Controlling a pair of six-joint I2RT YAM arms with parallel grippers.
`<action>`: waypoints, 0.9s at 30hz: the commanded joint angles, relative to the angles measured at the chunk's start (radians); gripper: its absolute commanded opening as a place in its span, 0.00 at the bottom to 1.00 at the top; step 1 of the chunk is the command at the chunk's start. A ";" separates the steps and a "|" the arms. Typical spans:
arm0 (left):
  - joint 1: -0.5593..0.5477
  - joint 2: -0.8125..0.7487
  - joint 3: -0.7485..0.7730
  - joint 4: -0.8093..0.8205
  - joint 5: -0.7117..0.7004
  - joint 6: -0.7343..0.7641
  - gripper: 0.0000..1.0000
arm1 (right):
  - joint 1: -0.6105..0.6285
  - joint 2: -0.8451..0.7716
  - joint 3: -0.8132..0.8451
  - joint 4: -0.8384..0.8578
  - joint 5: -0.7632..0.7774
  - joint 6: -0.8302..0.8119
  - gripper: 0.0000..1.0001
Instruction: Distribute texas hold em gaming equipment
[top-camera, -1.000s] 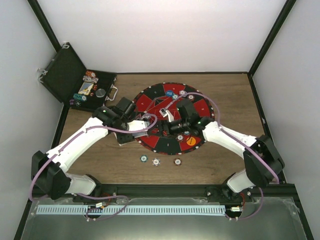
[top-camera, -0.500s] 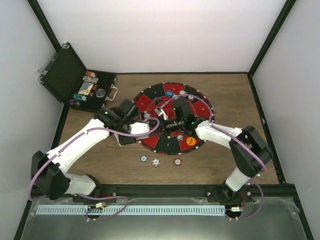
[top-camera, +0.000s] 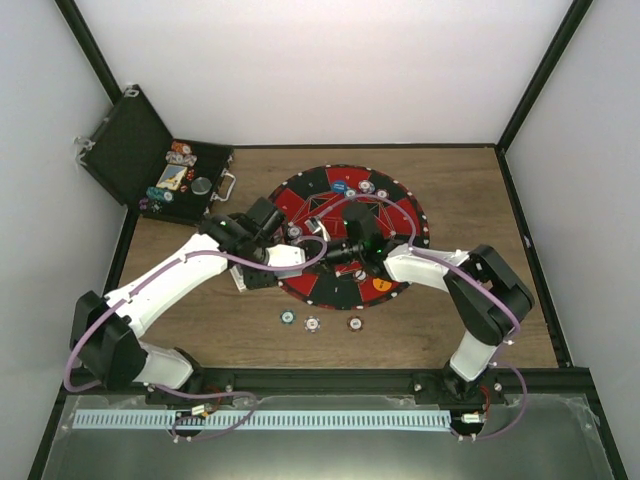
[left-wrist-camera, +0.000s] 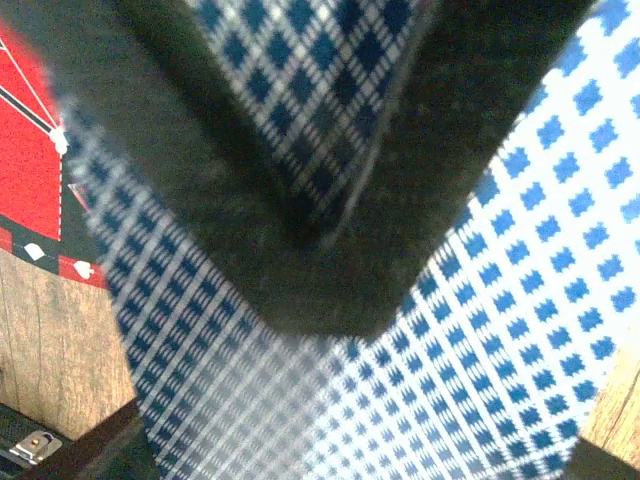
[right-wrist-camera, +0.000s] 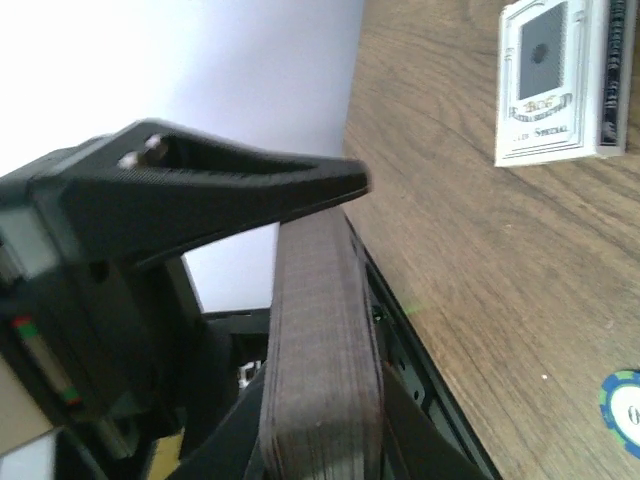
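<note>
Wooden counter (top-camera: 400, 335), white walls around. At centre, large round red-and-black mat (top-camera: 298, 203). Far left corner: black case (top-camera: 130, 150), lid up, poker chips (top-camera: 180, 153) inside.

Left arm (top-camera: 170, 280) stretched to the mat's left edge. Right arm (top-camera: 430, 268) bent in over the mat's middle, wrists close together.

Left fingers (left-wrist-camera: 190, 170) open by playing cards (left-wrist-camera: 520, 300), blue-check backs filling the wrist view, over the mat's edge. From the right wrist, cards edge-on as a thick stack. One of the right fingers (right-wrist-camera: 230, 190) along the stack's top edge, the other hidden behind it. Cannot tell whether closed on the cards.

Card box (right-wrist-camera: 560, 85) flat on bare wood, apart from the stack.

Orange button disc (top-camera: 381, 284) on the mat's near edge, blue button disc (top-camera: 340, 186) on its far side.

Three more poker chips (top-camera: 313, 323) in a row on the counter, just beside the mat's near rim.
</note>
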 joint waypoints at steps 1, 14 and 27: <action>-0.012 0.016 0.036 0.095 0.054 -0.029 0.96 | 0.030 -0.033 0.006 0.118 -0.061 0.020 0.11; 0.163 -0.048 0.067 0.002 0.465 -0.036 1.00 | -0.005 -0.113 -0.002 0.062 -0.093 -0.006 0.01; 0.220 -0.160 0.035 0.050 0.531 -0.019 1.00 | -0.036 -0.178 -0.018 -0.057 -0.088 -0.091 0.01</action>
